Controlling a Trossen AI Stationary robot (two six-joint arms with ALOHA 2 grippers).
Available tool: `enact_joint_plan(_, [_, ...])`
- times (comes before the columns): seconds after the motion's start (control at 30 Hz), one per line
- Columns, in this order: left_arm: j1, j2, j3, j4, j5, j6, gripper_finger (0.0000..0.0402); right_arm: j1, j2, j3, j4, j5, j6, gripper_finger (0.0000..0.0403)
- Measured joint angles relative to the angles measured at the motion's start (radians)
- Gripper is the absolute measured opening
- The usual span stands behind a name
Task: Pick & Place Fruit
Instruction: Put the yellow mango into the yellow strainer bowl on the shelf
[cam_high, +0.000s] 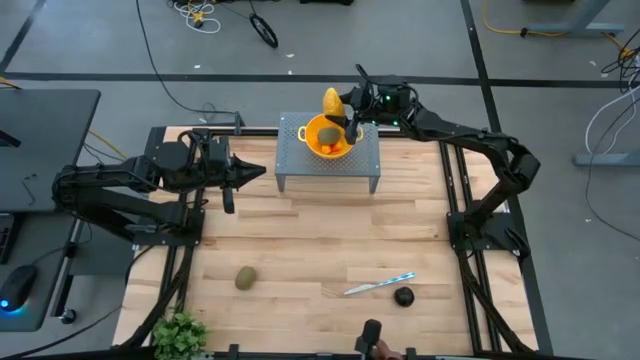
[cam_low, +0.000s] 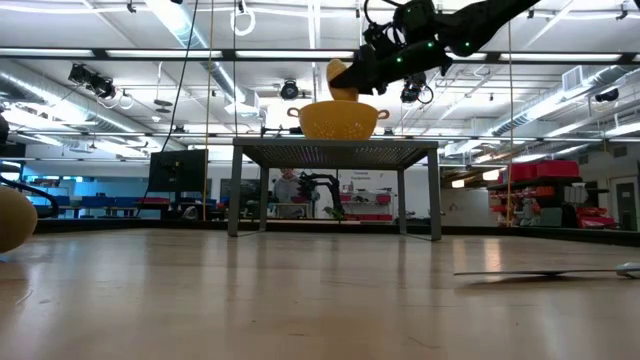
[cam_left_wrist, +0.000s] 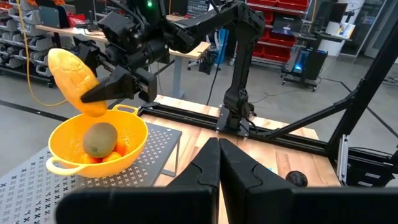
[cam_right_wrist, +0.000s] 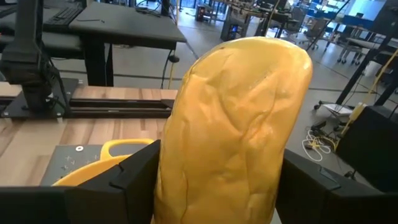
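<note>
Right gripper (cam_left_wrist: 93, 94) clamps yellow-orange oblong fruit (cam_left_wrist: 73, 79) above yellow colander (cam_left_wrist: 134, 134) on perforated metal stand (cam_high: 365, 160). Olive-brown oval (cam_left_wrist: 99, 139) already inside. Risk: release off-centre, fruit clips rim, rolls off stand (colander could tip). Left gripper (cam_high: 258, 172) closed, idle beside stand.

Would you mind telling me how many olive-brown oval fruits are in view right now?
2: one olive-brown oval lies in the yellow bowl on the perforated stand; the other sits on the wooden table toward the left arm's side. More might be hidden inside the bowl.
</note>
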Motion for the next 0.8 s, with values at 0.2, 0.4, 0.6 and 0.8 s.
enact_joint_plan(0.2, [0.000,0.000,0.000,0.000,-0.007,0.001,0.0004,-0.001,-0.002,0.000,-0.001,0.017,-0.005,0.0261])
enact_joint_plan(0.4, [0.000,0.000,0.000,0.000,-0.011,-0.001,0.0004,-0.001,-0.002,0.000,-0.010,0.017,-0.004,0.0261])
enact_joint_plan(0.6, [0.000,0.000,0.000,0.000,-0.011,-0.003,0.0004,0.001,-0.003,0.000,-0.020,0.025,-0.002,0.0266])
enact_joint_plan(0.8, [0.000,0.000,0.000,0.000,-0.011,-0.003,0.0004,0.003,-0.003,0.000,-0.051,0.064,-0.002,0.0296])
